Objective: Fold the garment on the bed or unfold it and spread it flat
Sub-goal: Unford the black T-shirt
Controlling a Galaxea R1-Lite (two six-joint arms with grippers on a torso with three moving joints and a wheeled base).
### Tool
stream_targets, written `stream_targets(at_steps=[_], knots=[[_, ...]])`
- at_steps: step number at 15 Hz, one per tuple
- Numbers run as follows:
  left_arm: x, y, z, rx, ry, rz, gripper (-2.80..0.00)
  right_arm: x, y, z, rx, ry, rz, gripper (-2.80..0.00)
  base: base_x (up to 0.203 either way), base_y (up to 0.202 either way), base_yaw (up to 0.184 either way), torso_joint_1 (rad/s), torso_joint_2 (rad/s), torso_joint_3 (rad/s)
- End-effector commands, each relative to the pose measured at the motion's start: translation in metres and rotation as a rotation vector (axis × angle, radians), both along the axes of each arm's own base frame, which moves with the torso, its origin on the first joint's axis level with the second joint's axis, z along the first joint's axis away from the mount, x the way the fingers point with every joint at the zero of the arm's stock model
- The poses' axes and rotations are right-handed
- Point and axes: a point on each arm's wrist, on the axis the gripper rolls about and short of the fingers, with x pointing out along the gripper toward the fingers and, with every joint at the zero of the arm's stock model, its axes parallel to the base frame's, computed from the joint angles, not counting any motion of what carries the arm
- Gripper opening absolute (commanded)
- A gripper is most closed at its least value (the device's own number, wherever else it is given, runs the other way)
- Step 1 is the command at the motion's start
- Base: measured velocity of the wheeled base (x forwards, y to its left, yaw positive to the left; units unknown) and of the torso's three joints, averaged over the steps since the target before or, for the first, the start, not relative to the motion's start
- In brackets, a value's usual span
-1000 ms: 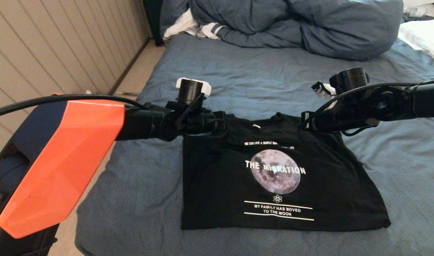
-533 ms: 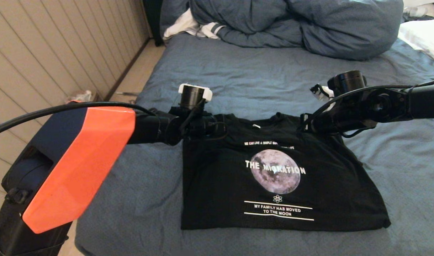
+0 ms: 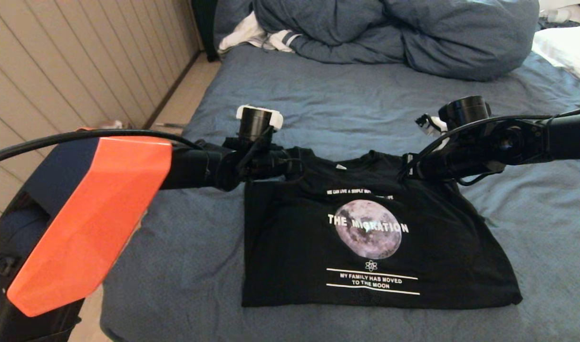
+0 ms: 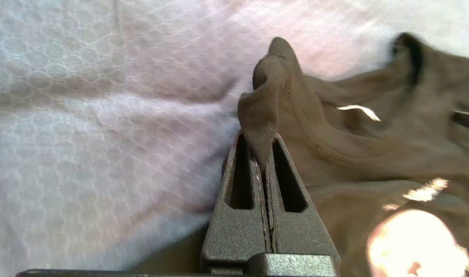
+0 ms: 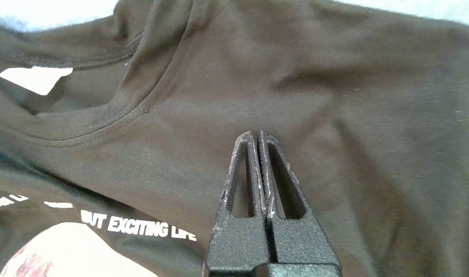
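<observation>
While both arms reach in from either side, the garment (image 3: 366, 237), a black T-shirt w/ a round moon print and white lettering, lies print-up near the front edge of the bed (image 3: 318, 104), its side edges tucked under so it forms a rough rectangle. At the shirt's far left corner, beside the collar, the left gripper (image 4: 264, 154) has its fingers clenched on a pinch of black fabric; in the left wrist view a ridge of cloth stands up from between the tips, w/ the blue-grey sheet just beside it. On the opp. side, the right gripper (image 5: 256, 135) sits at the shoulder area to the right of the neckline, fingers pressed together tip to tip; they lie against the dark cloth, but whether any fabric is caught between them can't be told. A white neck label (image 5: 36, 79) shows inside the collar. At the head of the bed, a bunched blue-grey duvet (image 3: 390, 33) is heaped well apart from the shirt, w/ a white pillow (image 3: 568, 50) at far right and a white striped cloth (image 3: 256, 35) at its left end.
</observation>
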Motion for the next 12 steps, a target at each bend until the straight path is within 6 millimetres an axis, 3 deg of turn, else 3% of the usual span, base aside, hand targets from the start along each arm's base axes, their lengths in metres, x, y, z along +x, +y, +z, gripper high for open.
stream_targets(at_steps=[1, 6, 12], knots=[[-0.017, 0.001, 0.019, -0.016, -0.018, -0.018, -2.8, -0.005, -0.002, 0.005, 0.002, -0.008, -0.004, -2.8, 0.0, 0.0, 0.0, 0.0, 0.0, 0.0], [-0.079, 0.017, 0.047, -0.006, 0.005, -0.082, -2.8, -0.028, -0.007, 0.021, 0.007, -0.034, -0.012, -2.8, 0.0, 0.0, 0.0, 0.0, 0.0, 0.0], [-0.169, 0.049, 0.048, -0.01, 0.002, -0.18, -2.8, -0.05, -0.015, 0.047, 0.036, -0.098, -0.044, -2.8, 0.0, 0.0, 0.0, 0.0, 0.0, 0.0]])
